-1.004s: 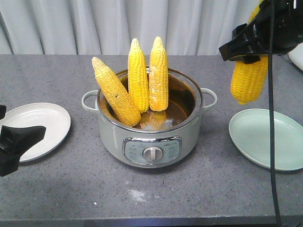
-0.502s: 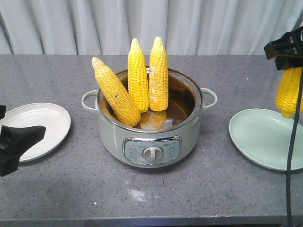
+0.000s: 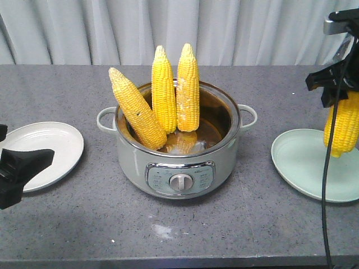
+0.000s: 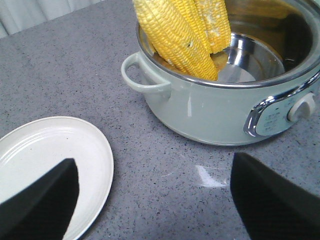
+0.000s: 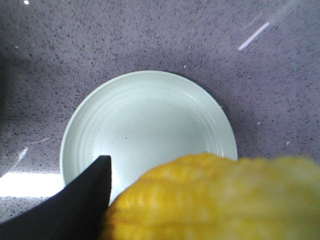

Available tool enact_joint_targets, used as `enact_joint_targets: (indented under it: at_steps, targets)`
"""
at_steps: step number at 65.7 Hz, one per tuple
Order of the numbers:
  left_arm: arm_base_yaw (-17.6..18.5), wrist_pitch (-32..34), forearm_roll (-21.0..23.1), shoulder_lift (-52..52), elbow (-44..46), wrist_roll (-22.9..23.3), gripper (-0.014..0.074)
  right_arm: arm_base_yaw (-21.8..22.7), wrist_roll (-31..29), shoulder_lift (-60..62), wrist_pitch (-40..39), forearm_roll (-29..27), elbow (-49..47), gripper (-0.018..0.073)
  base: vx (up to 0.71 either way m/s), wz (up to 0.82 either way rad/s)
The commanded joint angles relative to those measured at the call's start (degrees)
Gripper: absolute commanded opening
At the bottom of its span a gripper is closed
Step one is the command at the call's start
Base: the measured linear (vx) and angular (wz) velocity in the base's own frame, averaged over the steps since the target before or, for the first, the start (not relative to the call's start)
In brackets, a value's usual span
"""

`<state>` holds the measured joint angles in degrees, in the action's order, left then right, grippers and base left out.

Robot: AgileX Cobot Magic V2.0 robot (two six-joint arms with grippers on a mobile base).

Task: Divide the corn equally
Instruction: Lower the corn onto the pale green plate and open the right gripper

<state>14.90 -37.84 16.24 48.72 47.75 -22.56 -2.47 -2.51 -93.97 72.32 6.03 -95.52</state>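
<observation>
Three corn cobs stand upright in the cooker pot [image 3: 176, 168]: one leans left [image 3: 136, 109], and two stand side by side [image 3: 164, 92] [image 3: 188, 89]. Their yellow reflection shows at the bottom of the pot. My right gripper [image 3: 334, 84] is shut on a fourth corn cob [image 3: 342, 128], which hangs tip down just above the pale green plate [image 3: 305, 162]. In the right wrist view that cob [image 5: 215, 200] fills the foreground over the plate [image 5: 150, 115]. My left gripper [image 4: 155, 200] is open and holds nothing; it hangs in the air by the white plate [image 4: 50, 150].
The white plate [image 3: 47, 148] lies at the left on the grey countertop. The pot's side handles [image 3: 105, 119] [image 3: 248, 116] stick out. A black cable [image 3: 326, 196] hangs down at the right. A grey curtain closes off the back.
My right gripper carried the corn cob rightward and then lowered it over the pale green plate. The left gripper and the cobs in the pot have not moved.
</observation>
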Motion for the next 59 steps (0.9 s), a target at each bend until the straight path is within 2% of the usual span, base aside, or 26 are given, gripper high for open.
enact_joint_targets:
  at_steps: [1, 37, 51, 59]
  targets:
    - [0.4, 3.2, 1.0, 0.0, 1.8, 0.0, 0.0580, 0.5, -0.8, 0.0, 1.5, 0.6, -1.7, 0.0256, 0.00, 0.00]
    - [0.4, 3.2, 1.0, 0.0, 1.8, 0.0, 0.0580, 0.5, -3.7, -10.2, 1.5, 1.4, -1.7, 0.0256, 0.00, 0.00]
    - [0.4, 3.2, 1.0, 0.0, 1.8, 0.0, 0.0580, 0.5, -4.2, -12.2, 1.6, 3.5, -1.7, 0.0256, 0.00, 0.00]
    - [0.4, 3.2, 1.0, 0.0, 1.8, 0.0, 0.0580, 1.0, -4.2, -13.0, 1.6, 3.7, -1.7, 0.0283, 0.00, 0.00]
